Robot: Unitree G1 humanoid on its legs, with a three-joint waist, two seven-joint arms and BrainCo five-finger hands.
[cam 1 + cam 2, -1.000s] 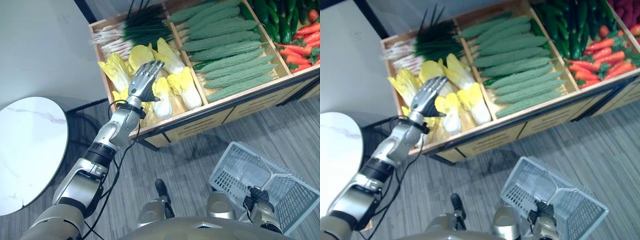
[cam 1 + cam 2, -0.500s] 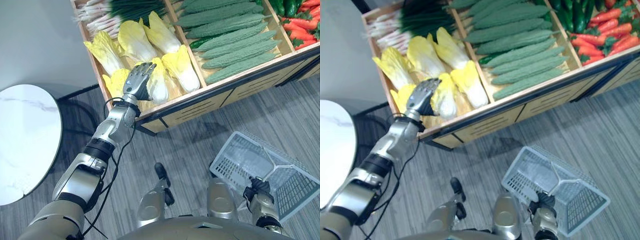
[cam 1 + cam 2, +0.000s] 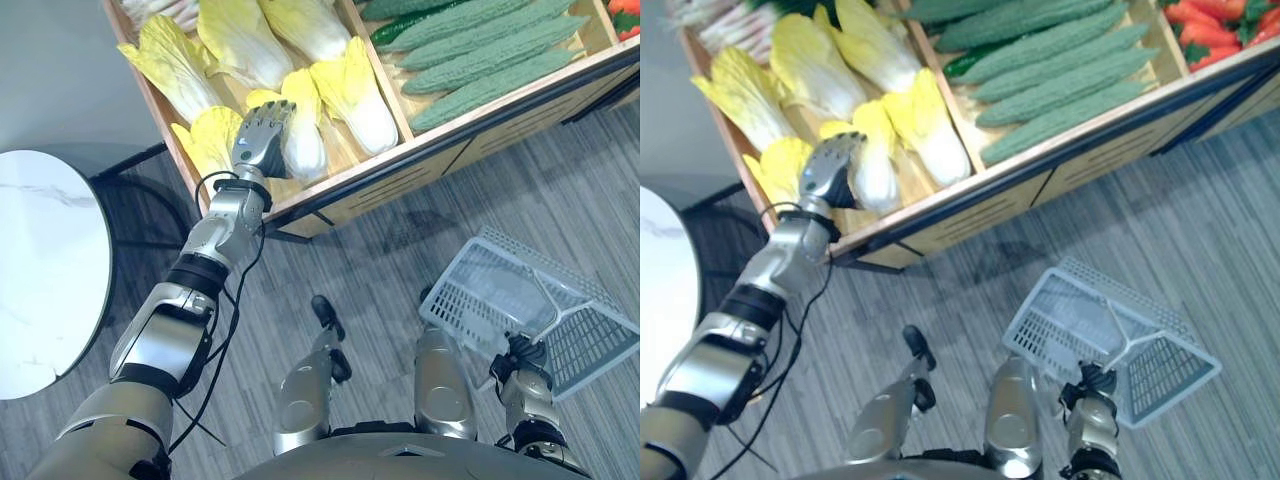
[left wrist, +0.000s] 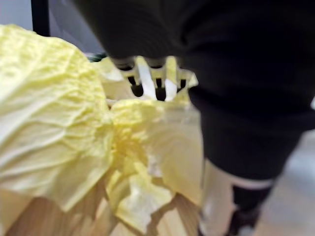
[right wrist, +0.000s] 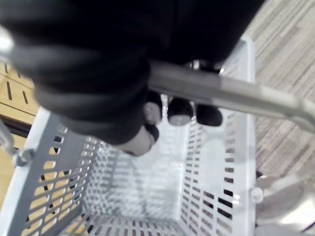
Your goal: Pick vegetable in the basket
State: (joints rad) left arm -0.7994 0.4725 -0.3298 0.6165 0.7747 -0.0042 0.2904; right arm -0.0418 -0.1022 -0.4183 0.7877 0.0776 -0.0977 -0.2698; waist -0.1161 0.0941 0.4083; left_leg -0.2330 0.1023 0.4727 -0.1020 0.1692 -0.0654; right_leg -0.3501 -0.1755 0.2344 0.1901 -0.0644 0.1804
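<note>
Pale yellow napa cabbages fill the left compartment of a wooden stall. My left hand (image 3: 262,135) reaches into the front row, its fingers relaxed and resting against one white-stemmed cabbage (image 3: 303,150). In the left wrist view its fingers (image 4: 147,81) lie just past a crinkled yellow cabbage leaf (image 4: 152,142), not closed round it. Low on the right, my right hand (image 3: 520,360) carries a grey mesh basket (image 3: 480,300). The right wrist view shows its fingers (image 5: 179,110) curled round the metal handle (image 5: 231,93), and the basket (image 5: 211,162) holds nothing.
Green bitter gourds (image 3: 480,60) fill the compartment to the right of the cabbages. The stall's wooden front rail (image 3: 450,150) stands over grey plank floor. A round white marble table (image 3: 45,270) is at the left, beside my left arm.
The camera has tipped downward, shifting the stall up in the picture. My left hand has come down and nearer, onto the front-row cabbage. The right hand still holds the basket.
</note>
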